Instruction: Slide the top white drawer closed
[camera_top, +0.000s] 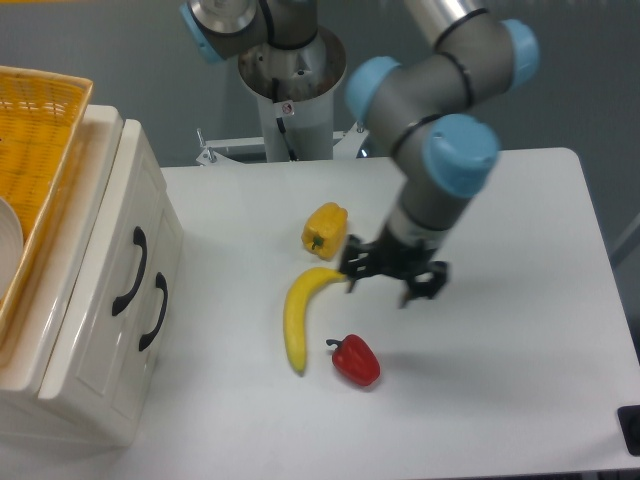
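Note:
The top white drawer is in the white cabinet at the left, with its black curved handle facing the table. Its front panel looks flush with the panel below it. My gripper hangs far to the right of the cabinet, well above the tabletop near the upper tip of the banana. It is open, with nothing between its fingers and nothing touching them.
A woven yellow-orange basket sits on top of the cabinet. A yellow pepper, the banana and a red pepper lie mid-table. The arm's base column stands at the back, and a second black handle marks the lower drawer.

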